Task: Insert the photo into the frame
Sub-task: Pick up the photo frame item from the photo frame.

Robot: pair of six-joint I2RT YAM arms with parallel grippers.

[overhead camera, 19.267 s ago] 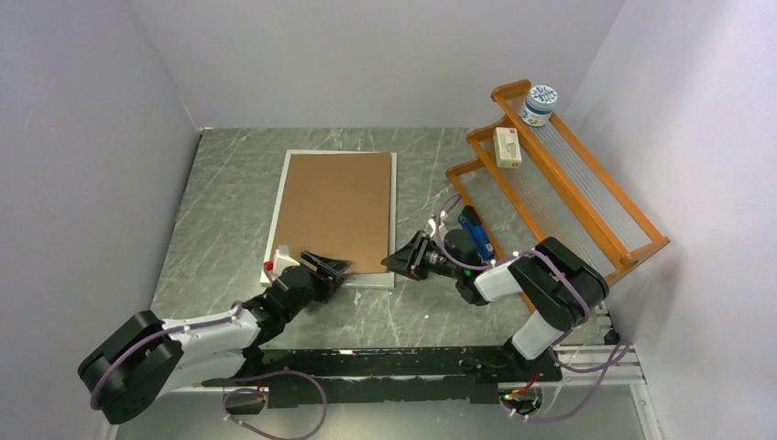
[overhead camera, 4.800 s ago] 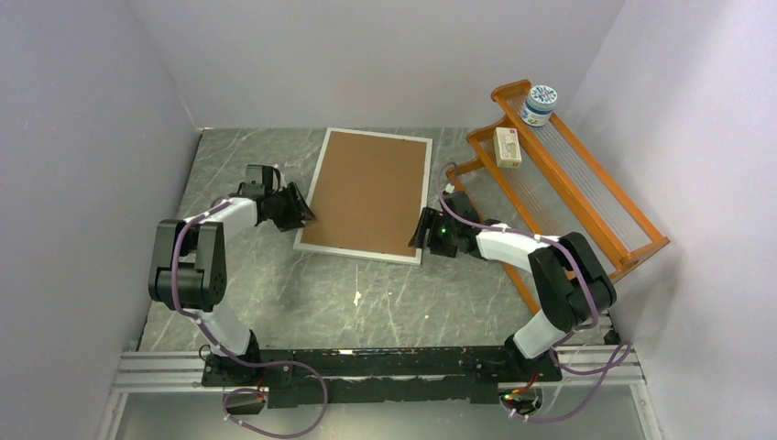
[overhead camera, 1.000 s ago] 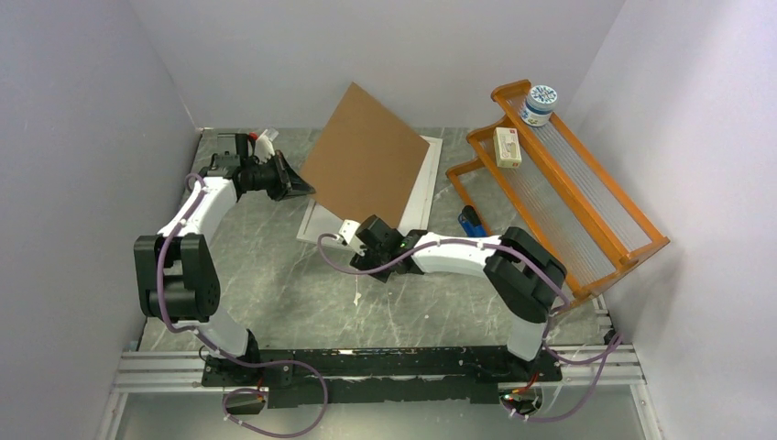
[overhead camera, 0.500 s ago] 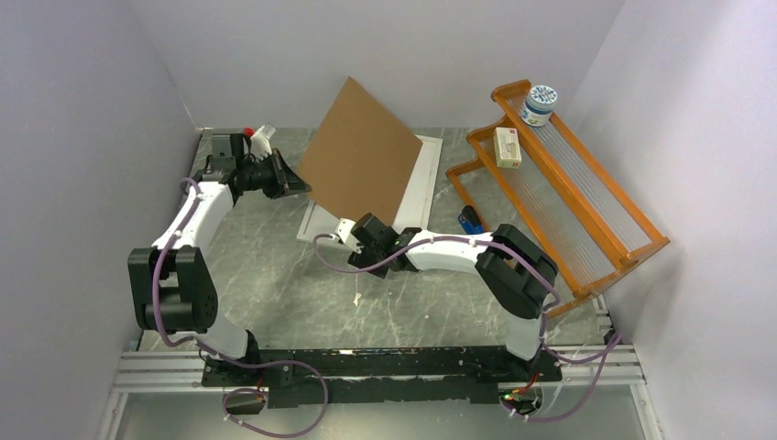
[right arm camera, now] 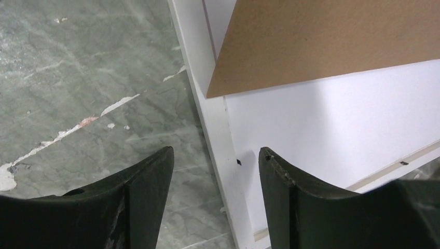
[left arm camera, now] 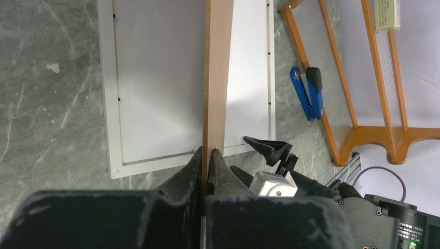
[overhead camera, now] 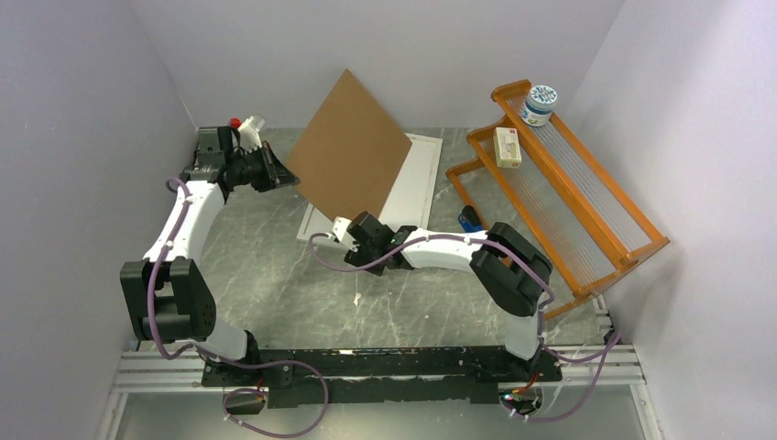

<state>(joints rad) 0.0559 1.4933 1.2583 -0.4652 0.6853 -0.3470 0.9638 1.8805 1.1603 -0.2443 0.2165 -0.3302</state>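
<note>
Left claw (left arm camera: 207, 155) clamped on thin edge of backing board (overhead camera: 353, 147), right claw (right arm camera: 216, 153) apart at 7 o'clock of frame (right arm camera: 217, 129) — risk of board slipping, dropping onto it.

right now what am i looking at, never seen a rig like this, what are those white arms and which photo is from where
These are two robot arms bolted to the near edge of a grey marbled table. The wide picture looks down from above and behind them; the other two come from a camera on each wrist, so each shows its own tool. The left tool is shut on a brown backing board, holding it tilted up over the frame, which lies flat on the table. The right tool is open, holding nothing, over the frame's edge. At the right stands an orange rack with a jar and a small box; a blue stapler-like thing lies beside it.
</note>
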